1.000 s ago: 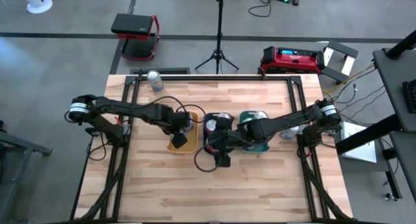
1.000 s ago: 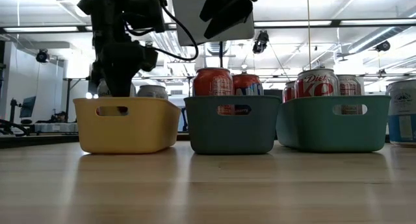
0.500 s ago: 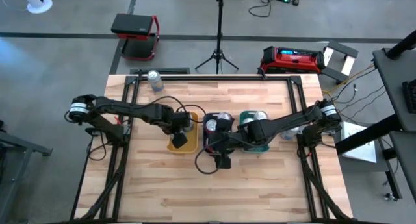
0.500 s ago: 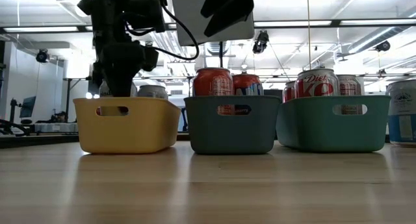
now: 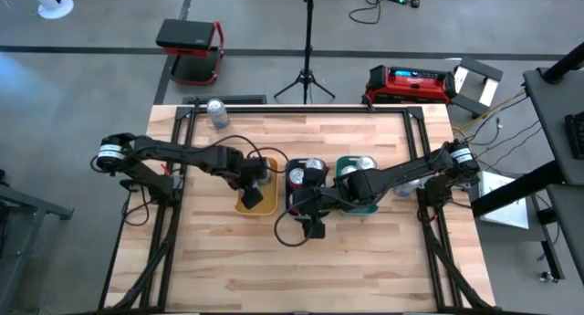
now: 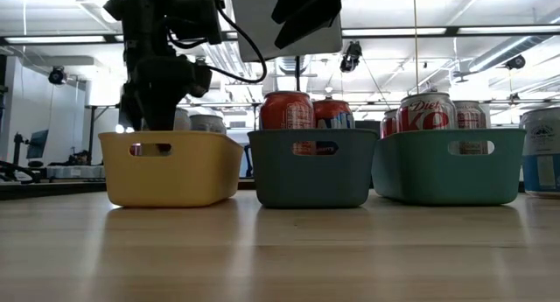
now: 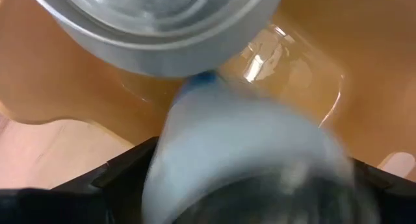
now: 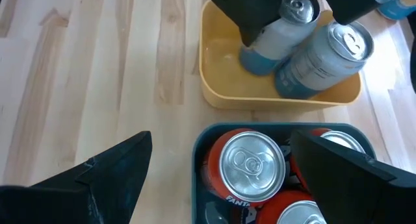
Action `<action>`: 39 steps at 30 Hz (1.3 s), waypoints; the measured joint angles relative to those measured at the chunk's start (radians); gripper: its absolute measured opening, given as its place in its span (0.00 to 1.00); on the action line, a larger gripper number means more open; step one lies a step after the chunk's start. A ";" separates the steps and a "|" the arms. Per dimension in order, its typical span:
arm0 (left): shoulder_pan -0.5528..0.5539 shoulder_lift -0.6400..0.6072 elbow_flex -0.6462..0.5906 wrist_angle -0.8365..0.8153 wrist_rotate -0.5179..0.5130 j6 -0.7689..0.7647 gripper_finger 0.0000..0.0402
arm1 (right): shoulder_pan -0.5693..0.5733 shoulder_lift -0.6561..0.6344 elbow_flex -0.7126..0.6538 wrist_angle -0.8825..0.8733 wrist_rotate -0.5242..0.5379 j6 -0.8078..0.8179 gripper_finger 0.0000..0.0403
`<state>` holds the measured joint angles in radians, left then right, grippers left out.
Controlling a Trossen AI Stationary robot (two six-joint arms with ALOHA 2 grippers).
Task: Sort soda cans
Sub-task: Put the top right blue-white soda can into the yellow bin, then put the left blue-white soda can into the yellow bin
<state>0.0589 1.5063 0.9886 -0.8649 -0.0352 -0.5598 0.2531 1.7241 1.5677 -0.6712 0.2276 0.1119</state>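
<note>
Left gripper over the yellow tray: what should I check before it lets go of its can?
1. Left gripper shut on the pale can: ok, its fingers flank the can's top.
2. Can inside the yellow tray: ok, its lower end is within the walls.
3. Can bottom resting on the tray floor: cannot tell, the can looks tilted.
4. Neighbouring silver can clear of the held one: not ok, they sit close, perhaps touching.
5. Right gripper out of the way: ok, open above the dark tray, beside the yellow one.
</note>
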 joint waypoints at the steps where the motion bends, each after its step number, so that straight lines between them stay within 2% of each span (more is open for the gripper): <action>1: 0.000 0.000 0.000 0.000 -0.001 0.002 0.86 | 0.000 0.000 0.000 0.000 0.000 -0.001 0.90; 8: 0.003 0.000 0.023 -0.027 -0.004 0.016 0.93 | 0.000 0.000 0.000 -0.001 0.000 -0.030 0.90; 11: 0.003 0.000 0.096 -0.081 -0.007 0.018 0.93 | 0.000 0.000 0.000 0.000 0.000 -0.049 0.90; 16: 0.004 0.001 0.258 -0.264 -0.020 0.018 0.93 | 0.000 0.000 0.000 -0.002 0.000 -0.062 0.90; 21: 0.021 0.002 0.409 -0.515 -0.181 0.024 0.93 | 0.000 0.000 0.000 -0.007 0.000 -0.064 0.90; 24: 0.045 0.002 0.499 -0.633 -0.342 0.044 0.93 | 0.001 0.000 0.000 -0.009 0.000 -0.060 0.90; 28: 0.050 0.002 0.602 -0.703 -0.616 0.058 0.93 | 0.003 0.000 0.000 -0.011 0.000 -0.063 0.90; 33: 0.051 0.003 0.697 -0.706 -0.812 0.075 0.93 | 0.002 0.000 -0.001 -0.048 0.000 -0.070 0.90; 34: 0.052 0.003 0.712 -0.705 -0.839 0.092 0.93 | 0.002 0.000 -0.001 -0.054 0.001 -0.068 0.90; 36: 0.077 0.003 0.743 -0.706 -0.823 0.121 0.93 | 0.002 0.000 -0.003 -0.067 0.001 -0.061 0.90; 39: 0.188 0.002 0.786 -0.706 -0.707 0.126 0.93 | 0.002 0.000 -0.012 -0.066 0.001 -0.061 0.90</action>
<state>0.2469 1.5082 1.7743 -1.5706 -0.7424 -0.4341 0.2554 1.7241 1.5555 -0.7377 0.2286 0.0513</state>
